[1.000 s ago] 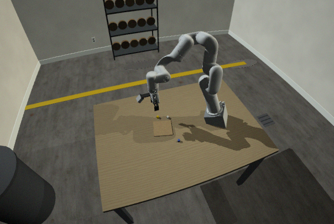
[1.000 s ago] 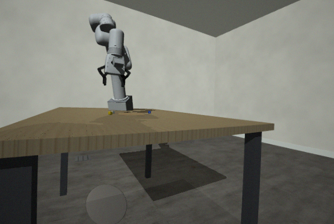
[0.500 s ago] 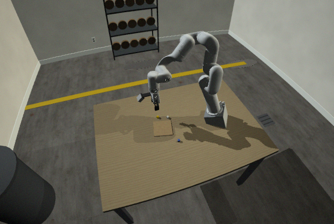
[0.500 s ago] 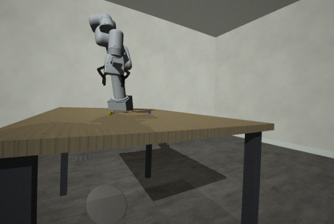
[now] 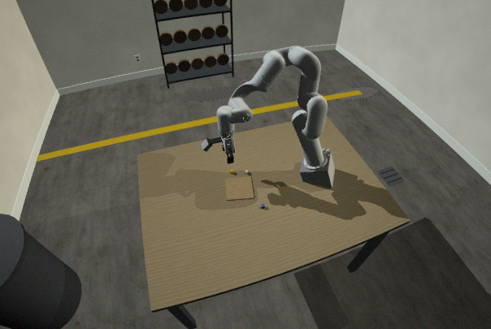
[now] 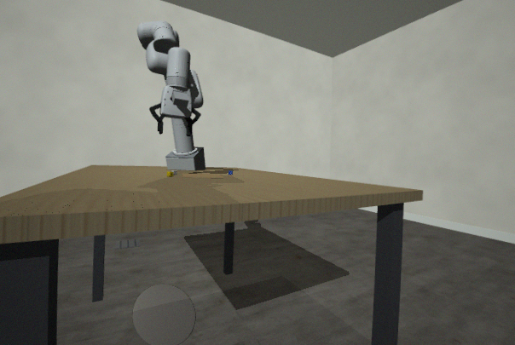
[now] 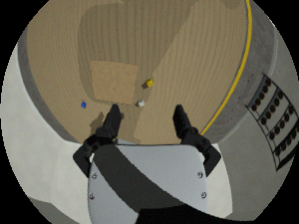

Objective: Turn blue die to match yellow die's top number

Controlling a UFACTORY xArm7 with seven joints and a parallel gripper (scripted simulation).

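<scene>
The small blue die (image 5: 262, 205) lies on the bare table, off the near right corner of the tan mat (image 5: 240, 188). It also shows in the wrist view (image 7: 84, 104) and in the exterior view (image 6: 230, 172). The yellow die (image 5: 232, 171) and a white die (image 5: 246, 171) lie on the table just beyond the mat's far edge. The dice are too small to read their faces. My gripper (image 5: 229, 159) hangs open and empty well above the table, over the yellow die's side of the mat. It is far from the blue die.
The arm's grey base block (image 5: 318, 172) stands on the table to the right of the mat. A black shelf rack (image 5: 191, 21) with round objects stands at the far wall. A dark bin (image 5: 28, 281) is on the floor at the near left.
</scene>
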